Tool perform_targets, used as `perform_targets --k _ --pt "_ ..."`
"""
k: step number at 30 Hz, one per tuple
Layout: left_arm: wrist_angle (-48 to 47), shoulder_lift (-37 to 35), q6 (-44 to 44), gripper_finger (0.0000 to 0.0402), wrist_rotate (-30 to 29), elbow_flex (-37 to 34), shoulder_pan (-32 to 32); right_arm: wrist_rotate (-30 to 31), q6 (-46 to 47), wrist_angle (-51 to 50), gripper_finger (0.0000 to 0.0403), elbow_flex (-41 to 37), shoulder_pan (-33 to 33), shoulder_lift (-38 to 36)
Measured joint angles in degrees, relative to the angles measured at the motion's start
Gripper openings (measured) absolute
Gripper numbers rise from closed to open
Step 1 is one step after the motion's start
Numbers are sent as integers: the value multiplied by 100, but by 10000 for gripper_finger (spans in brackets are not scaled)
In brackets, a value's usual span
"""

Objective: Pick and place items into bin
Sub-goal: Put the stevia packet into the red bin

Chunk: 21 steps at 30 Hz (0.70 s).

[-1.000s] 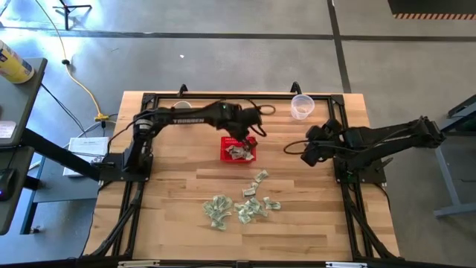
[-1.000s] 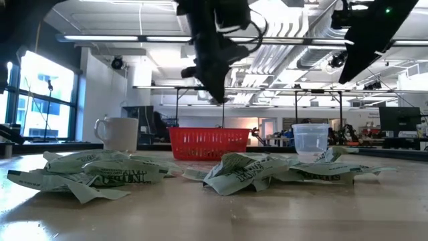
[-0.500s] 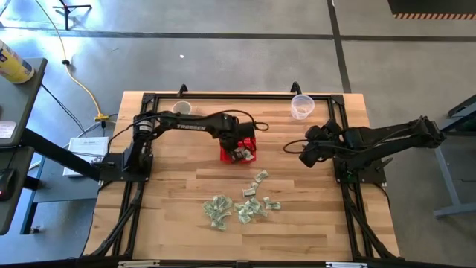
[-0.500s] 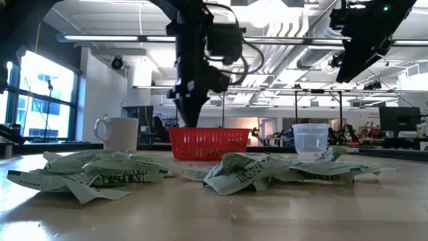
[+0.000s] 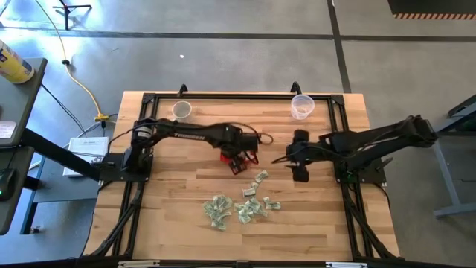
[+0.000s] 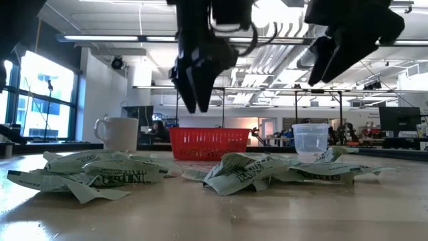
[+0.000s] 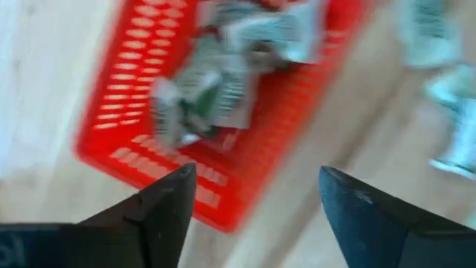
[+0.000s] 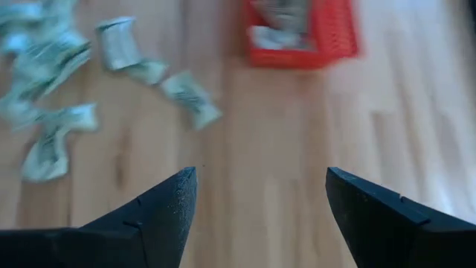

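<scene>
Right hand (image 5: 300, 158) moved inward, left hand (image 5: 239, 154) over bin (image 5: 232, 163)

Left arm covers most of the red basket (image 5: 236, 164) from above; its contents (image 7: 223, 89) blur; basket corner cropped.

Perforated red plastic bin (image 7: 245, 179), wooden table (image 5: 312, 223)

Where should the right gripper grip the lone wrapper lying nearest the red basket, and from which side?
Grip the lone wrapper across its narrow middle, coming straight down from above. It lies flat on the wood, apart from the pile and the red basket, so only a top approach fits. The open right gripper hovers well off to its right.
</scene>
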Motion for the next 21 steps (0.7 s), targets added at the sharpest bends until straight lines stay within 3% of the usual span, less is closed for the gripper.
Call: perform_targets --k 6,9,14,21 --pt "-27 -4 -1062 311 -234 131 -881 -501 -858 523 289 -2 18 454" --pt "-10 -2 -2079 290 -532 131 -1460 -486 -853 500 289 0 118 623" --pt "-23 -2 -3867 256 -923 123 -2408 -833 -1592 709 289 0 348 1059" --pt "-380 -4 -4950 237 -1277 -55 -2689 -1402 -1875 1937 289 -2 377 2130"
